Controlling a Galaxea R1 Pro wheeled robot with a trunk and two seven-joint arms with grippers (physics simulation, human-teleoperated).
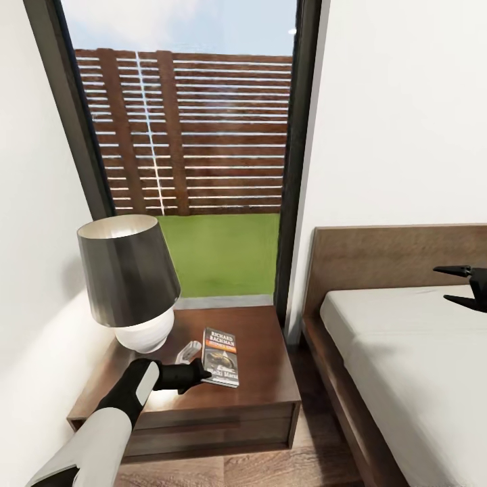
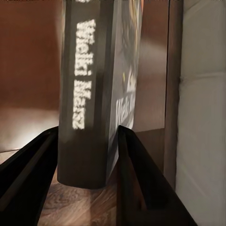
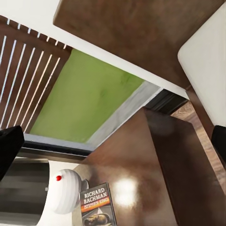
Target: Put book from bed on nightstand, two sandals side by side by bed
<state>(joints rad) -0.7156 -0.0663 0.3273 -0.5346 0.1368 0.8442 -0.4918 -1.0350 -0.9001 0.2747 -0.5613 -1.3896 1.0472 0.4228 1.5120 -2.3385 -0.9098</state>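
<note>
The left wrist view looks along two dark fingers that stand on either side of the book, whose near end sits in the gap between them. The book's dark spine shows blurred white lettering, and it is held just above the glossy brown nightstand top. Beyond the nightstand's edge runs a light grey mattress.

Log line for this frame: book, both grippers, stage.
book: in left gripper, just above nightstand, beside lamp | left gripper: closed on book's near end | right gripper: open, above bed | stage: placing book
</note>
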